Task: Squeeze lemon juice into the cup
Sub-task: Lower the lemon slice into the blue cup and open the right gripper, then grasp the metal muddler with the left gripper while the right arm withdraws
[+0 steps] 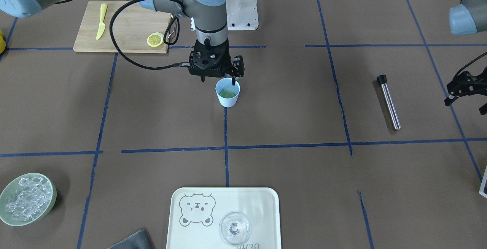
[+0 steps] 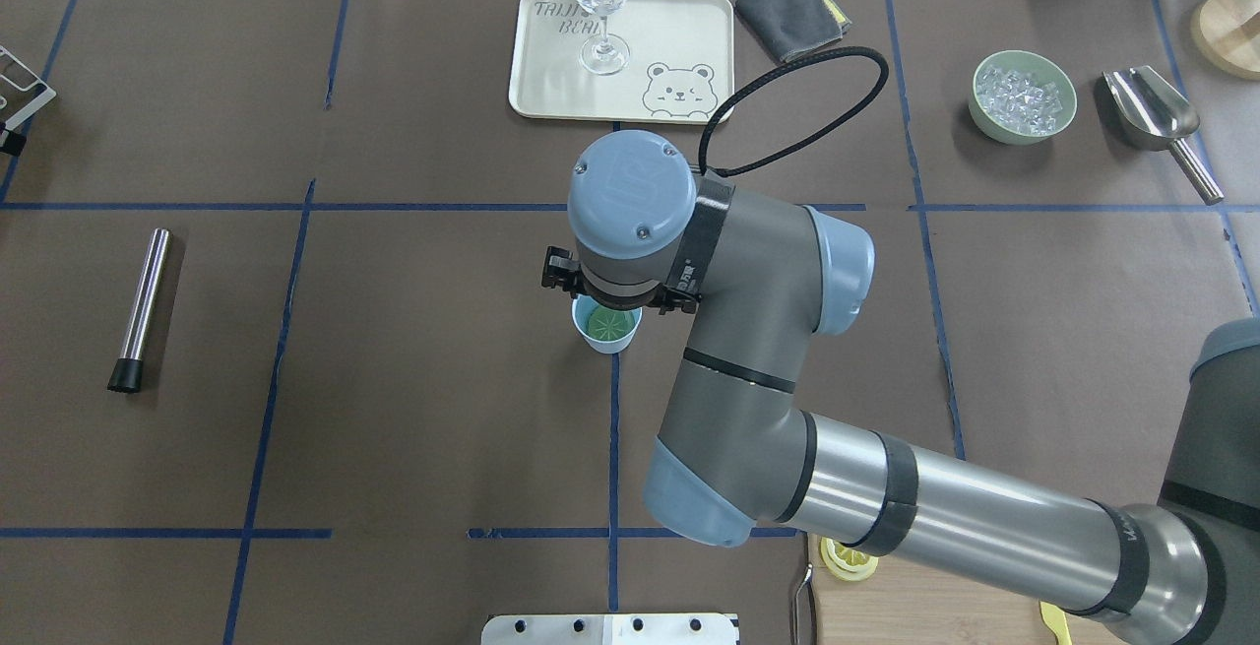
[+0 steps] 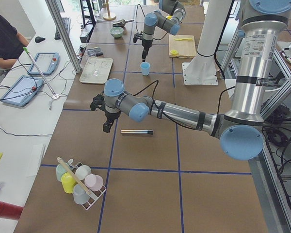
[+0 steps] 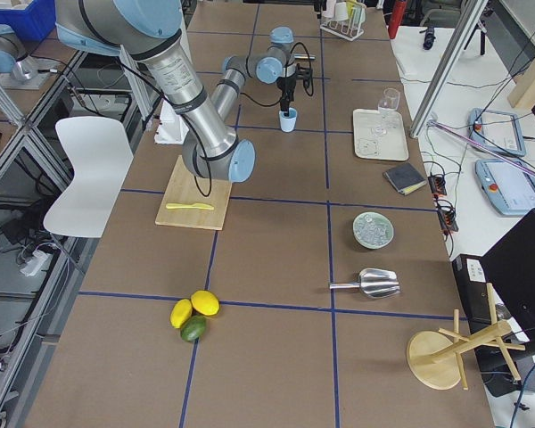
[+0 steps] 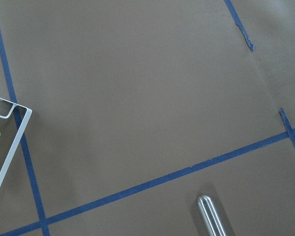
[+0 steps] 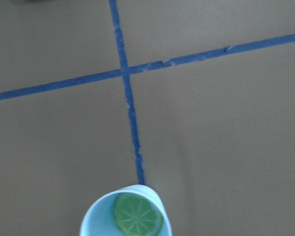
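Right gripper (image 1: 218,81) hangs directly over the light-blue cup (image 1: 229,102), jaws apart and holding nothing, 1 fingertip (image 1: 233,82) at the rim. 1 lime slice (image 1: 227,93) lies flat inside the cup, looking greenish there. The cup stands on the worktop (image 1: 289,100) on a blue tape line. A lemon slice (image 1: 155,39) sits on the cutting board (image 1: 125,28). Left gripper (image 1: 466,105) hangs near the steel muddler (image 1: 389,104), jaws apparently apart, empty.

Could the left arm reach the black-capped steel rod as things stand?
Probably yes: the left gripper hovers close beside the black-capped steel rod, which lies alone on the bare brown table, with nothing between them.
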`<state>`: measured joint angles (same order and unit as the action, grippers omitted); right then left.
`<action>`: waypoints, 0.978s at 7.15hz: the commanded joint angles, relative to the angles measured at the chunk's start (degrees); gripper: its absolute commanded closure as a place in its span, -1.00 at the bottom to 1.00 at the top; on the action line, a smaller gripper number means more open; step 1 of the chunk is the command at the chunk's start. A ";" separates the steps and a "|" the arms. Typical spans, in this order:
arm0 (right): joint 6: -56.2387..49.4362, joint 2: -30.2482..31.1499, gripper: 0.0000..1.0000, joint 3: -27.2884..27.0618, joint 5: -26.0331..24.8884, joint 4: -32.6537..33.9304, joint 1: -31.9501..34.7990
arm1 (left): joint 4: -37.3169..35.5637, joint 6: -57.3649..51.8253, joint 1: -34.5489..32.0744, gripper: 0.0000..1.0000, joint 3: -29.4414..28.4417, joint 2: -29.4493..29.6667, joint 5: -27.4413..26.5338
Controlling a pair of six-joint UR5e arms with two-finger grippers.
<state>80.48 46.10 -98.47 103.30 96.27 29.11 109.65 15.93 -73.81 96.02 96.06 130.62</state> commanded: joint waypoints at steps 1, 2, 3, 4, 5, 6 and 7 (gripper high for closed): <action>-9.84 7.93 -1.00 -8.89 3.04 2.33 5.31 | -0.13 8.73 5.49 -1.00 -1.01 0.10 -0.36; -16.08 9.52 -1.00 -10.23 4.53 3.48 8.47 | 0.04 13.21 8.57 -1.00 -2.14 0.01 -0.54; -19.28 11.45 -1.00 -11.03 6.54 3.31 11.55 | -0.05 15.51 10.51 -1.00 -2.76 0.01 -0.63; -24.70 13.12 -1.00 -11.04 9.43 2.96 15.67 | -0.05 15.89 11.40 -1.00 -4.25 0.01 -0.63; -31.80 15.32 -1.00 -11.04 12.07 2.96 20.32 | -0.13 15.89 13.07 -1.00 -4.78 -0.08 -0.63; -38.49 17.69 -1.00 -10.95 14.88 2.96 25.24 | -0.13 15.98 14.82 -1.00 -5.83 0.01 -0.54; -44.38 19.45 -1.00 -10.69 17.44 2.96 29.56 | -0.05 16.33 16.58 -1.00 -6.71 0.18 -0.54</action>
<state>43.90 63.07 -109.38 117.42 99.24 53.00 109.54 31.90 -59.38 90.44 96.09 130.05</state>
